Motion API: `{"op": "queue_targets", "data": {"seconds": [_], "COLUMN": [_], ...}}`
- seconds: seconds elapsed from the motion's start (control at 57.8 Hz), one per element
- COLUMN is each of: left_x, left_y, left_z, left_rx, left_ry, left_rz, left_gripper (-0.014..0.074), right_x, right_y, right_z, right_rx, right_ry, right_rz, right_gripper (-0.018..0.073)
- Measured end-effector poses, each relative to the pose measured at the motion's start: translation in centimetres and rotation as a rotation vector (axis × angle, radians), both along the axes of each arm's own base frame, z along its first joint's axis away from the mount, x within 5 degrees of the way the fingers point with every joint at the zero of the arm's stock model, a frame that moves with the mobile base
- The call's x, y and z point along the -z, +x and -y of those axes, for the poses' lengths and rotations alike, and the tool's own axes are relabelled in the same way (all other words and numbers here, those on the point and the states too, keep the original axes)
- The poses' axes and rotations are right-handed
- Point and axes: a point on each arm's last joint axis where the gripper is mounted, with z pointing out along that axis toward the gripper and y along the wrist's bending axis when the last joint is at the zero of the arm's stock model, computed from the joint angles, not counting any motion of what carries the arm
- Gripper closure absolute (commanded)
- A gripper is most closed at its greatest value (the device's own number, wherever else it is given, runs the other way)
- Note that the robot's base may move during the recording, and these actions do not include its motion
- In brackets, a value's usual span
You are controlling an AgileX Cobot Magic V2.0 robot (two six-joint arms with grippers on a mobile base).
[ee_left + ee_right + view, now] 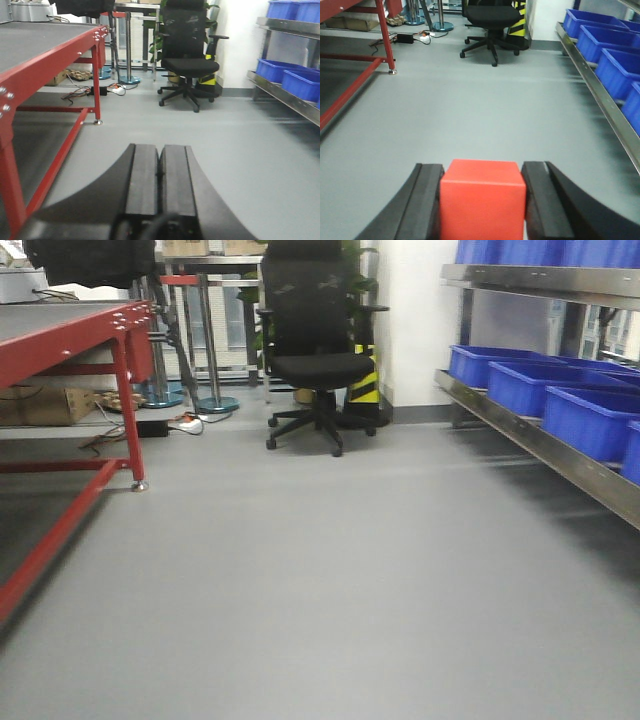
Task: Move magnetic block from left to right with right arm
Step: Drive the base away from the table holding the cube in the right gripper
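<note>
my right jaws are clamped on the magnetic block (482,200), a bright red cube seated squarely between the two black pads (427,202), with one pad flat against its left side and the other against its right. its top face and the face toward my wrist camera show, both smooth and unmarked. the block is held at the near end of my right wrist view, and the grey floor (320,590) stretches away past it. whether anything lies under the block i cannot tell. my left jaws are together with nothing between them, and their dark pads (142,175) meet along a thin seam down the middle of my left wrist view. to the left stands the red-framed bench (45,55), with a dark top and red legs running down to the floor. a brown cardboard box (45,405) sits on the floor beyond it. on the floor by the bench's far leg lie a power strip (185,423) and loose cables. at the far side of the room a black office chair (318,360) stands on its wheeled base, just beside a post striped yellow and black (365,375). along the right runs a metal shelf (540,440), and blue bins (520,385) stand on it in a row.
</note>
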Motion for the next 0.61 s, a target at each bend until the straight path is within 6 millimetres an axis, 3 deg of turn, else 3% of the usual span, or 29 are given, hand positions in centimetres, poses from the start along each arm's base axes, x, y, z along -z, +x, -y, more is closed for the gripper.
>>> {"op": "queue_targets", "data": {"seconds": [0.606], "left_x": [0.00], "left_y": [0.00], "left_z": [0.00], "left_rx": [0.000], "left_ry": [0.000], "left_rz": [0.000], "left_gripper": [0.0722], "right_x": [0.00], "right_y": [0.00], "right_z": [0.00], "right_rx": [0.000], "right_ry": [0.000], "right_rz": [0.000], "right_gripper": [0.0365]}}
